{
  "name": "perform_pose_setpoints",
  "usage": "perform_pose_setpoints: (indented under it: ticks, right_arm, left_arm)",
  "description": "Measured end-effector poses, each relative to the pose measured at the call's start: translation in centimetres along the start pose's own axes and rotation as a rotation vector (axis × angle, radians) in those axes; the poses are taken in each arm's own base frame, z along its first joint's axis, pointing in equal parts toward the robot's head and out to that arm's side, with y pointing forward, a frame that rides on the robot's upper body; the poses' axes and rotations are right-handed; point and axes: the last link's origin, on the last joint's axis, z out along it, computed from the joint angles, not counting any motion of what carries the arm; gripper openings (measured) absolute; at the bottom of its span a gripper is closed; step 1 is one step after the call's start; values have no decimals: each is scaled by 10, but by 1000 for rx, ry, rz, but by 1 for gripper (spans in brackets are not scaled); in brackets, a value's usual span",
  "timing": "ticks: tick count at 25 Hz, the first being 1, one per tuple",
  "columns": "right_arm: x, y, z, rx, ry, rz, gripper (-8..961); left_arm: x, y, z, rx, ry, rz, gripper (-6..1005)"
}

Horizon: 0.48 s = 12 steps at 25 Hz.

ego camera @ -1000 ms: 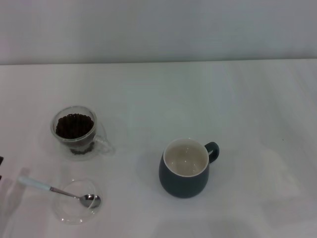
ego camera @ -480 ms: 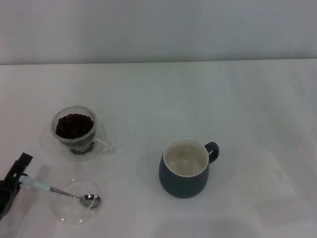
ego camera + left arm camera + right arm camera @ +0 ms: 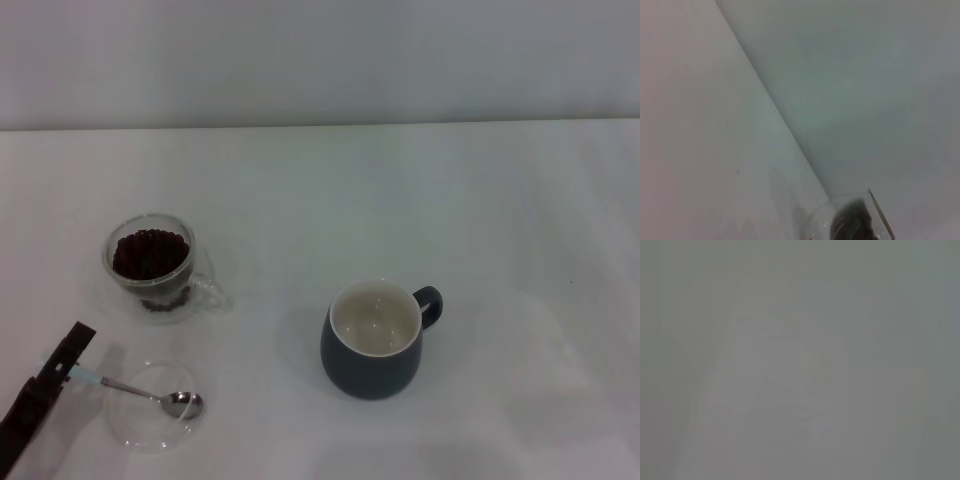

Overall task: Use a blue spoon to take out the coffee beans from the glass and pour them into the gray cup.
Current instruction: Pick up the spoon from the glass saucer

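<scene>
Nothing is scooped yet — the coffee beans (image 3: 150, 253) fill the glass (image 3: 150, 265) toward the worktop's left edge, and the gray cup (image 3: 373, 340) mid-worktop is empty. My left claw (image 3: 62, 362) is at the blue spoon (image 3: 125, 387) handle by the near left corner; grip state I cannot tell.

Left gripper (image 3: 62, 368) in the head view as a dark, narrow bar, slanting up from the lower left corner toward the middle of the left side. Tip raised, low over the table, at the near left of the work area. Seen edge-on, as one dark strip (no gap between fingers to be made out, so opening cannot be told). Only the end part of the left arm in view, the rest cut off by the corner. No part of the left arm in its own wrist view. Right arm and gripper nowhere in view.
</scene>
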Motion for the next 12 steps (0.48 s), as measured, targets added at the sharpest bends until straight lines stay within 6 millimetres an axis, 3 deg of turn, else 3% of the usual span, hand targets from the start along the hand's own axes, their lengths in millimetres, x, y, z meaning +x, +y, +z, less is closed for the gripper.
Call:
perform_pose_setpoints:
  ticks: [12]
  right_arm:
    - [4,4,2,0,25,5,395]
  left_arm:
    - [3,1,3,-8,-9,14,887]
